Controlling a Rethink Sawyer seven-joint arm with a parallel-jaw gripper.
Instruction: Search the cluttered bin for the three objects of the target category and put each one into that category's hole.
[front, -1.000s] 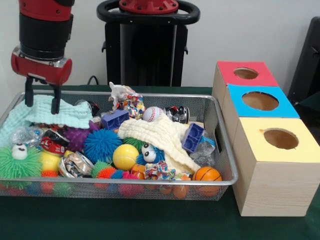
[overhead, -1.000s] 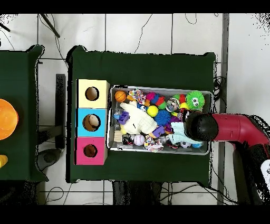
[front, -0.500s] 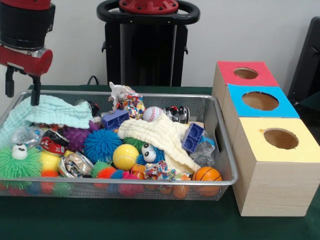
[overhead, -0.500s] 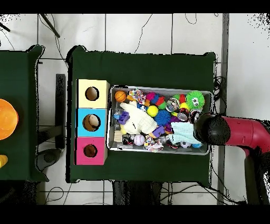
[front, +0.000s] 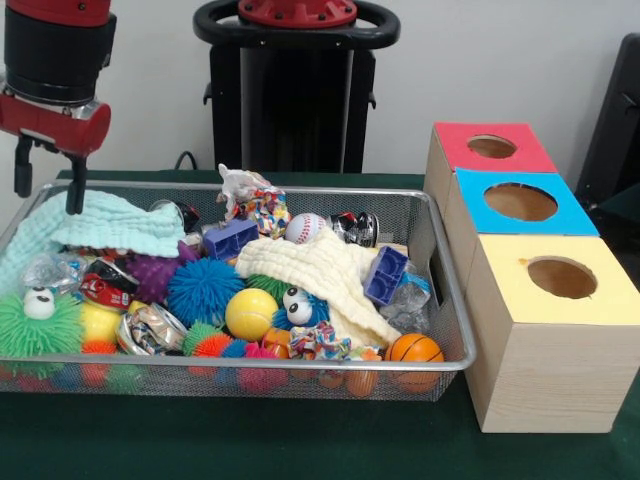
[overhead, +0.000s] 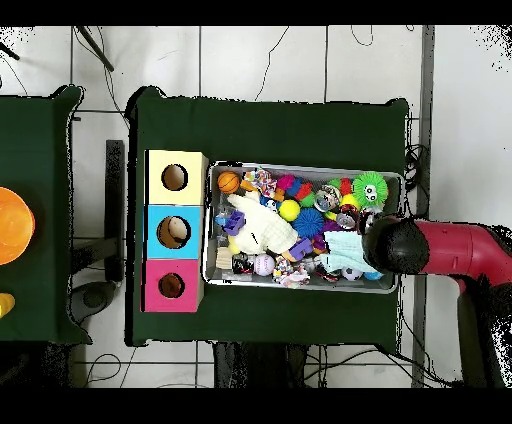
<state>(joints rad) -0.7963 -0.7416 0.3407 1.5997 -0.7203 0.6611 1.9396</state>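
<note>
The bin (front: 250, 362) is a silver wire-mesh basket full of toys, cloths and cans; it also shows in the overhead view (overhead: 300, 289). The hole (front: 491, 146) is a round cut-out in the red-topped box, the farthest of three boxes right of the bin, and shows in the overhead view (overhead: 171, 286) too. My gripper (front: 48, 185) hangs open and empty over the bin's far left corner, its fingertips just above a mint-green cloth (front: 110, 225). In the overhead view the arm's head (overhead: 395, 245) hides the gripper.
The bin holds a cream cloth (front: 320, 275), a baseball (front: 305, 227), a yellow ball (front: 250, 313), a small basketball (front: 414, 349), blue blocks (front: 386, 274), crushed cans (front: 150, 330) and spiky balls (front: 203, 290). Blue-topped (front: 520, 202) and yellow-topped (front: 562, 277) boxes stand nearer.
My gripper has risen off the mint-green cloth and moved toward the front view's left, still open and empty. The cloth stays in the bin.
</note>
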